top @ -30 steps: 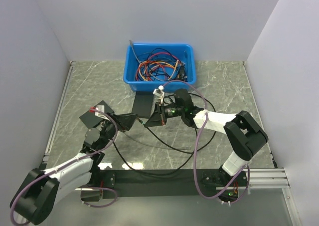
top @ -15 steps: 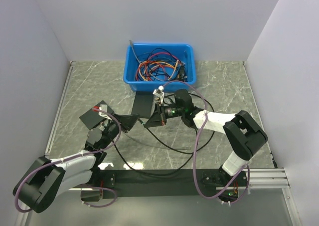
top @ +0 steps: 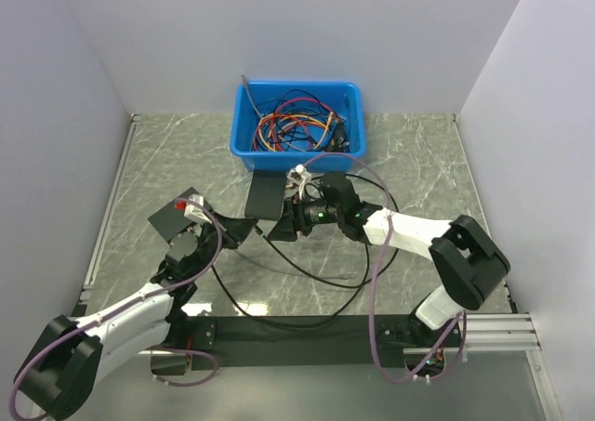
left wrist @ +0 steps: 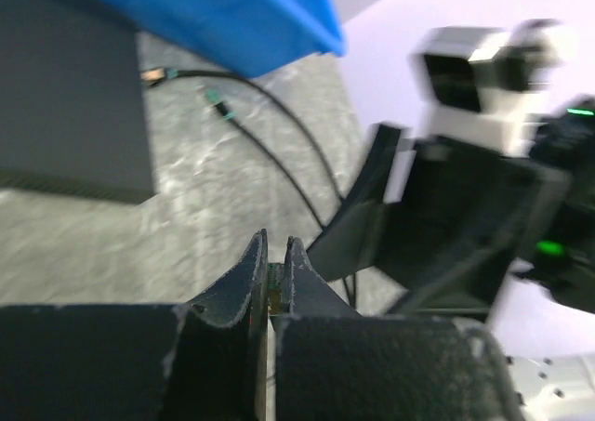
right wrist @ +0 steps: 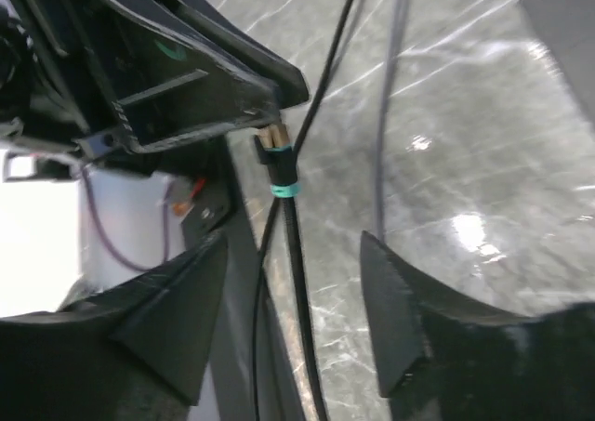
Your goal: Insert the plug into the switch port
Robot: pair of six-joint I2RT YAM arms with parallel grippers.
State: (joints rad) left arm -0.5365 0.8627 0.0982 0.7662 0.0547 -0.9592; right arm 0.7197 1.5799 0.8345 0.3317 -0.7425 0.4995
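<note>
Plug [right wrist: 272, 142], top view: too small to pick out; sits mid-table where left gripper [top: 247, 230] and right gripper [top: 279, 228] meet tip to tip.
Switch [top: 264, 196], top view: flat on table just beyond both tips, between them and bin [top: 240, 147].
Left wrist view: fingers [left wrist: 251, 272] pressed together on a small bit, likely the plug; switch up-left of tips, near; port not visible.
Right wrist view: right jaws spread wide, holding nothing; plug ahead of the gap, pinched at left gripper's tip.
Plug axis: in line with cable [right wrist: 296, 244], running down-frame; teal band just under plug.
Nearer arm: left, it has the plug.
Next move (judged): left turns plug toward switch; port side can't tell.
</note>
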